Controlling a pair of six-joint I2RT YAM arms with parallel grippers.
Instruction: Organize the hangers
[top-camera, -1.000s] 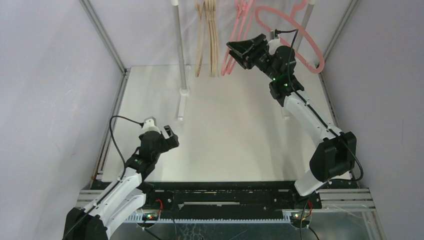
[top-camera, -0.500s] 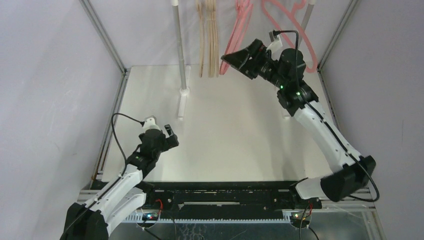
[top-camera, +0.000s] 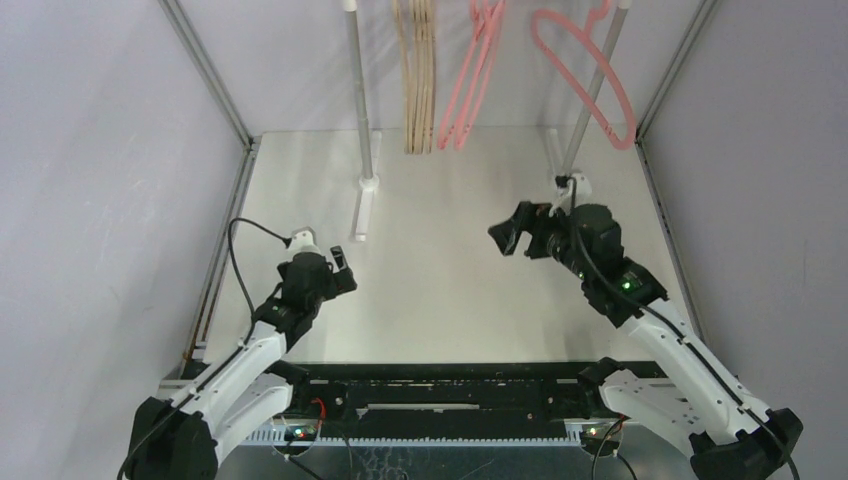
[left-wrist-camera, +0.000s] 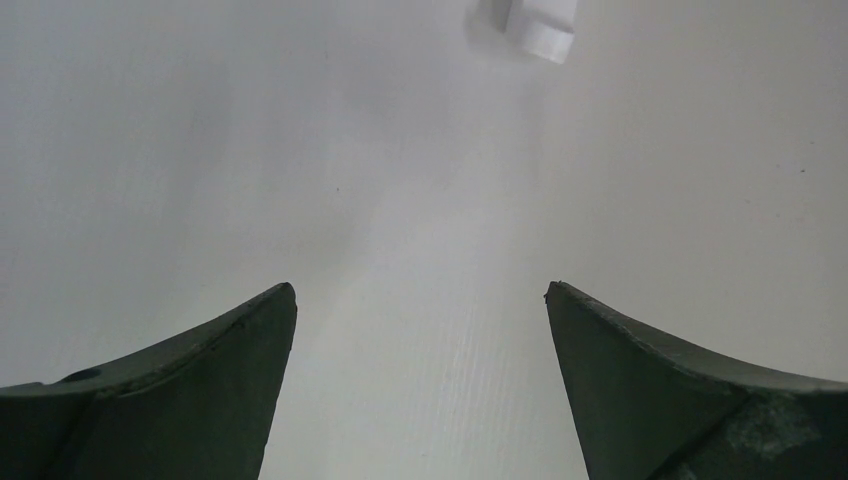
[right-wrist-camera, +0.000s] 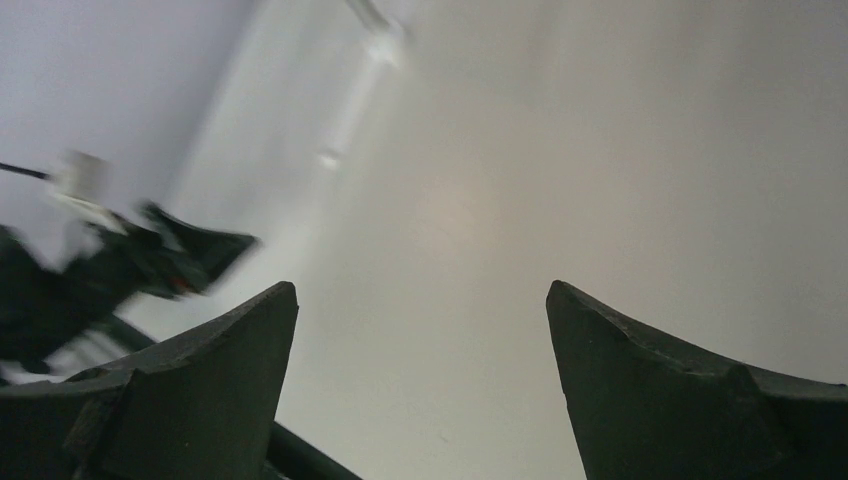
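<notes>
Right gripper (top-camera: 506, 240) is spread wide open, hovering over the worktop (top-camera: 440, 290) right of centre. Left gripper (top-camera: 344, 268) is spread too, low on the left. Hangers are all up at the back: beige hangers (top-camera: 417, 80), pink hangers (top-camera: 463, 95) beside them, and a lone pink hanger (top-camera: 612, 92) by the right pole (top-camera: 577, 150)

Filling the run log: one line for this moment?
left gripper open, empty | right gripper open, empty | thin beige hangers and salmon pink hangers hanging at rear
</notes>
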